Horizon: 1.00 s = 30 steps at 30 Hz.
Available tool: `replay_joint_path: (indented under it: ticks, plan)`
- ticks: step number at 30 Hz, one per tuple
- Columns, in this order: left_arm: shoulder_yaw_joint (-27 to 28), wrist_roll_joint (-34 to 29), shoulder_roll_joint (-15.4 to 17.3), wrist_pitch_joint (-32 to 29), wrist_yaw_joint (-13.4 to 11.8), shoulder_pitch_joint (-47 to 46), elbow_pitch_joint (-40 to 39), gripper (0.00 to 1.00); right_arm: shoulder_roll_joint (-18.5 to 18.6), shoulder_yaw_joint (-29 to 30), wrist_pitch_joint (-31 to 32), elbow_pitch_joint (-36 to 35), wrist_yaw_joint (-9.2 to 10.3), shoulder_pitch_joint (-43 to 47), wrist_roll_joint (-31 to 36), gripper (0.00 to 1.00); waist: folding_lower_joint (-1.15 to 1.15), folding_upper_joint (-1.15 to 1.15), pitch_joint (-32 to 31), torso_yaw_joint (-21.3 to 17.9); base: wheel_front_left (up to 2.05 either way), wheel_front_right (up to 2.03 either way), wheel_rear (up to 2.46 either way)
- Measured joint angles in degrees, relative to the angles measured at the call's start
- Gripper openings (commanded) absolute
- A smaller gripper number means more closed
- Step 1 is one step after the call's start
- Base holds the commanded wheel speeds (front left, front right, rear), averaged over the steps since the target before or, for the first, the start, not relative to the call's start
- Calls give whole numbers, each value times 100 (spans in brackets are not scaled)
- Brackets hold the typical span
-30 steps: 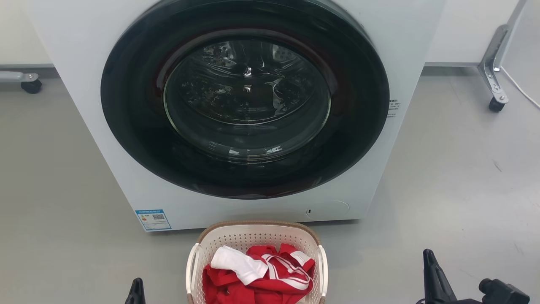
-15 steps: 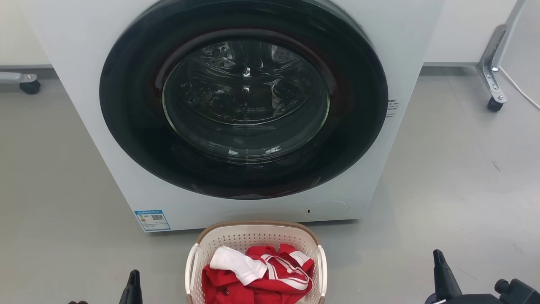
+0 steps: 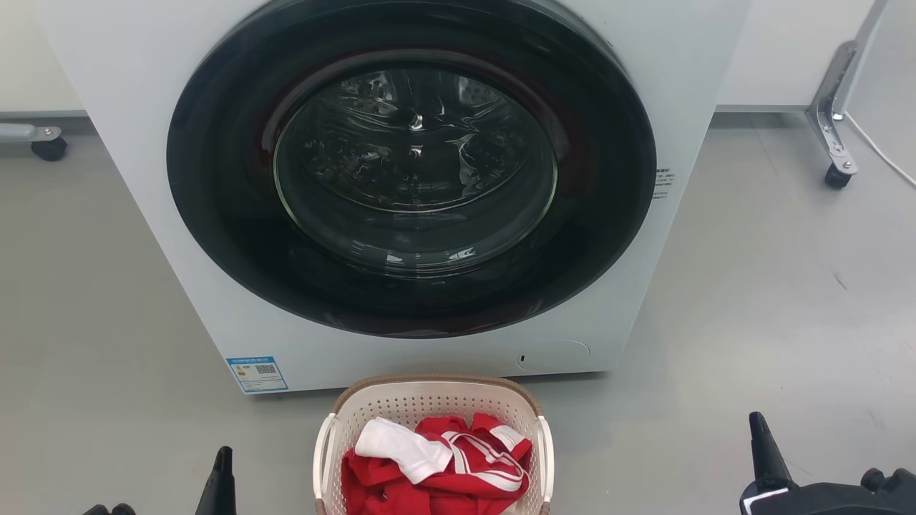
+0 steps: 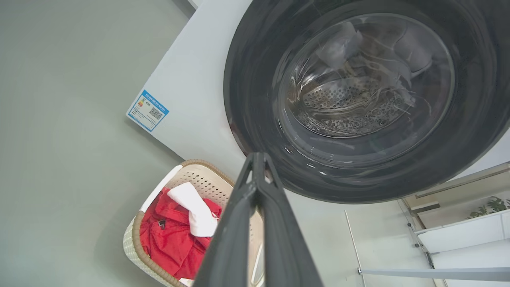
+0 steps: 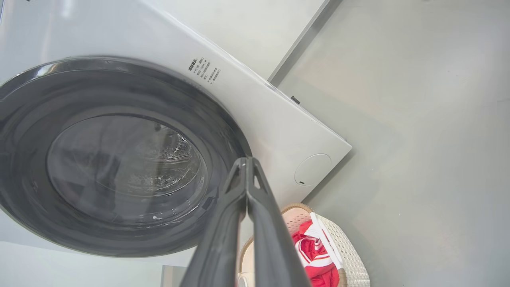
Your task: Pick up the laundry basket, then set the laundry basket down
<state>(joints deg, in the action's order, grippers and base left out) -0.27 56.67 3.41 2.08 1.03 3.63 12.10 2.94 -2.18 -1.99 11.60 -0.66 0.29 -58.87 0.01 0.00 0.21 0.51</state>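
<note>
The laundry basket (image 3: 429, 399) stands on the grey floor just in front of the washer, at the bottom centre of the head view. It is cream-white and perforated, with a brown rim and white side handles, and holds red and white clothes (image 3: 436, 465). My left gripper (image 3: 223, 461) is low on the basket's left, apart from it, and my right gripper (image 3: 757, 429) is farther off on its right. In the left wrist view my left gripper (image 4: 258, 159) is shut and empty. My right gripper (image 5: 245, 163) is shut too.
A white front-loading washer (image 3: 143, 143) with a large dark round door (image 3: 411, 164), closed, stands right behind the basket. Metal legs on casters stand at the far right (image 3: 834, 121) and far left (image 3: 43, 143). A white cable (image 3: 884, 154) lies at the right edge.
My right gripper has moved to the right, away from the basket. My left gripper has drifted left. The basket has not moved.
</note>
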Motion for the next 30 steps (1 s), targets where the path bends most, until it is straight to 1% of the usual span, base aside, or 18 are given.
replay_joint_path:
  ticks: [3,4,16,19,20,21,24,25,27,30]
  plan:
    - [32,213,-3,-82,10,-20,36,0,-5,64,52,36,-36,-4,-243,0,0,0,-1,-4,0,0,0]
    - [45,333,-4,-101,57,-43,48,0,-7,90,87,49,-43,-5,-319,0,0,0,-1,-5,0,0,0]
    - [202,1295,-25,-344,211,-263,189,0,-20,374,305,219,-238,-172,-1246,0,0,0,-4,-20,0,0,0]
    - [253,1627,-32,-411,279,-385,223,0,-22,464,403,253,-294,-236,-1552,0,0,0,-6,-25,0,0,0]
    - [253,1627,-32,-411,279,-385,223,0,-22,464,403,253,-294,-236,-1552,0,0,0,-6,-25,0,0,0]
    - [300,1836,-34,-460,305,-432,249,0,-23,517,452,298,-325,-237,-1728,0,0,0,-6,-27,0,0,0]
    - [328,1962,-34,-504,314,-466,260,0,-26,560,491,337,-341,-254,-1867,0,0,0,-7,-30,0,0,0]
    - [336,2056,-37,-516,360,-469,271,0,-27,582,503,353,-353,-280,-1946,0,0,0,-7,-31,0,0,0]
    - [354,2234,-41,-560,361,-474,303,0,-27,626,552,358,-396,-341,-2116,0,0,0,-8,-33,0,0,0]
    - [387,2499,-47,-613,427,-545,368,0,-30,702,603,387,-444,-357,-2339,0,0,0,-8,-37,0,0,0]
